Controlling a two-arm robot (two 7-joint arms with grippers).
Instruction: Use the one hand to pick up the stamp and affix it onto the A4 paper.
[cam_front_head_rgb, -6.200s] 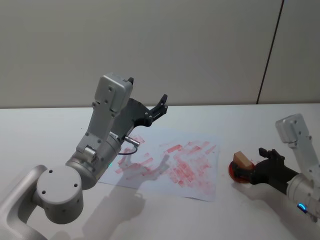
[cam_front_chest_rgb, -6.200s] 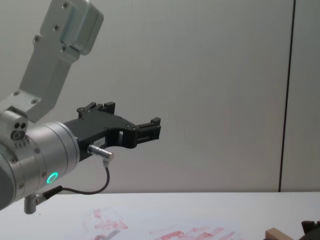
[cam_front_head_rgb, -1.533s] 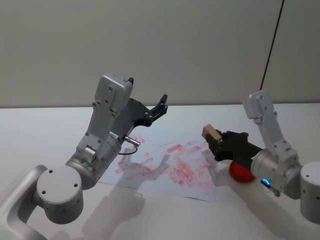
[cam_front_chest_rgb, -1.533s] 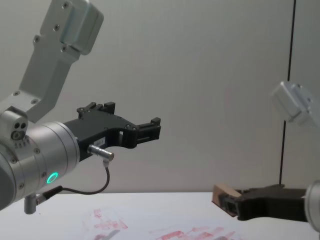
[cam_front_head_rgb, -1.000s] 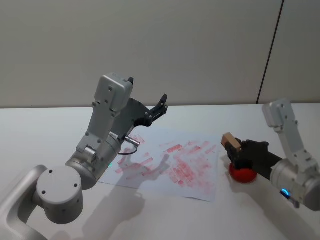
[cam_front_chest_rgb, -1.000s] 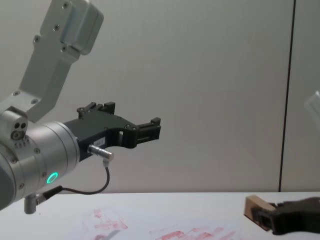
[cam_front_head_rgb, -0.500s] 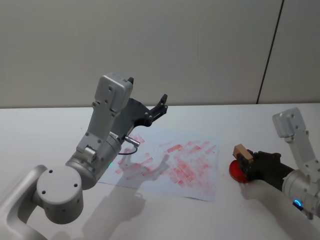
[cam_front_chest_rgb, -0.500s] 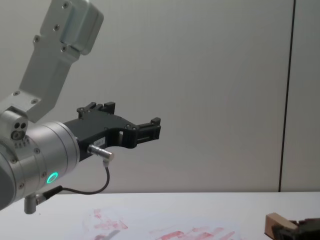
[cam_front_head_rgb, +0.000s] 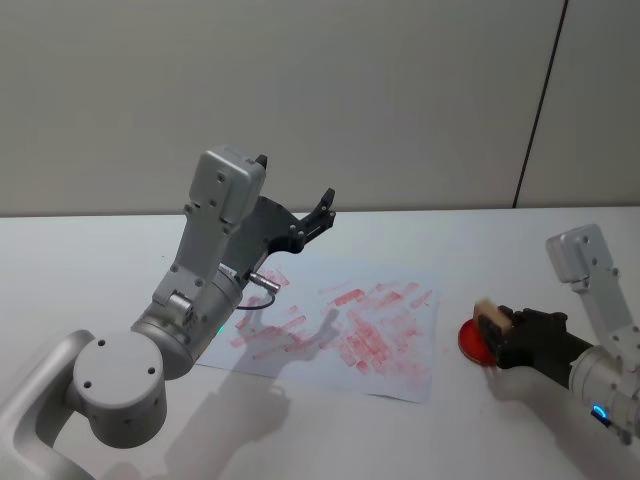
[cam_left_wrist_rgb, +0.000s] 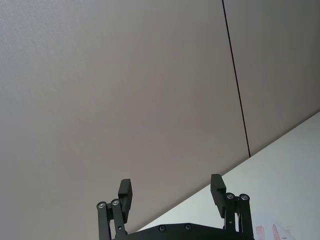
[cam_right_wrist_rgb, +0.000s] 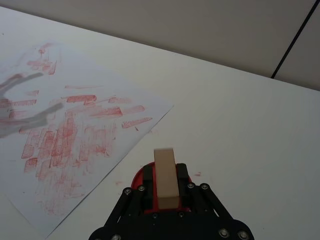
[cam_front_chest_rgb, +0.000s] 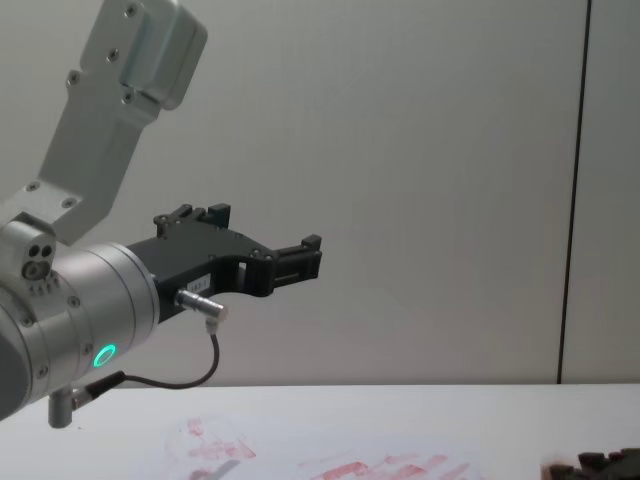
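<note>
I have the black angular right hand (cam_front_head_rgb: 497, 333) clenched on the small light-brown wooden stamp (cam_right_wrist_rgb: 165, 177), low over the round red ink pad (cam_front_head_rgb: 472, 343). The white red-smudged A4 paper (cam_front_head_rgb: 345, 325) lies to its left. My left gripper (cam_left_wrist_rgb: 172, 194) hangs raised, fingers spread.

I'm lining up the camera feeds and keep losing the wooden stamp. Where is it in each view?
Head view: the stamp is at the right, held by the right gripper over the red ink pad.
Right wrist view: low centre, between the fingers.
Chest view: a pale sliver at the bottom right corner.
Left wrist view: wall and table edge, no stamp.
Shared landmark: the red-smudged paper.
</note>
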